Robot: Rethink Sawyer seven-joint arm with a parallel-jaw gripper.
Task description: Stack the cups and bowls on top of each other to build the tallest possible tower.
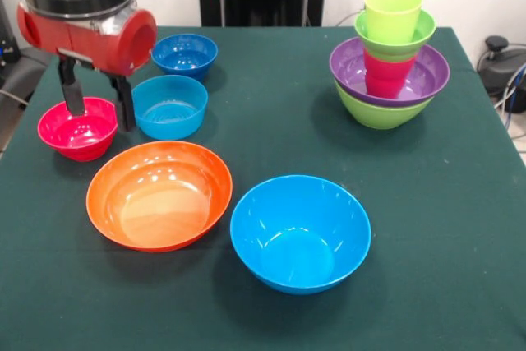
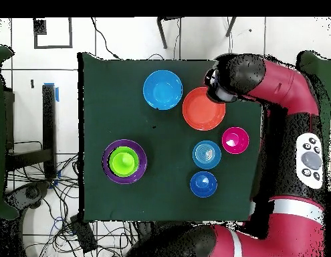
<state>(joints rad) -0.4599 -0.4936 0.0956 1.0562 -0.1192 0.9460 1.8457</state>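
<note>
in the front view we see the jaws spread apart and grasping nothing: the gripper (image 1: 99,103) hangs at the far left of the table (image 1: 460,228), one black finger (image 1: 72,88) high in the air, in line with the small pink-red bowl (image 1: 78,129), the other finger also high up, in line with the gap between that bowl and the small light blue bowl (image 1: 170,107). the small dark blue bowl (image 1: 185,55) sits just beyond the light blue one. nearer to us, the large orange bowl (image 1: 159,195) lies just in front of the gripper, and the large light blue bowl (image 1: 300,233) stands beside it to the right, their rims nearly meeting. the tower (image 1: 390,63) stands well apart at the far right: a large lime green bowl (image 1: 380,113) at the bottom, a purple bowl (image 1: 423,80) nested in it, a red cup (image 1: 386,76) upright in that, then a small lime green bowl (image 1: 399,43) and a lime green cup (image 1: 392,12) upright on top.

in the overhead view we see the arm (image 2: 275,83) covering the gripper, so the jaws do not show here. the arm's end sits by the orange bowl (image 2: 203,108), with the pink-red bowl (image 2: 235,140) close by. the tower (image 2: 124,160) stands on the opposite side of the table (image 2: 101,87), well apart from the arm.
</note>
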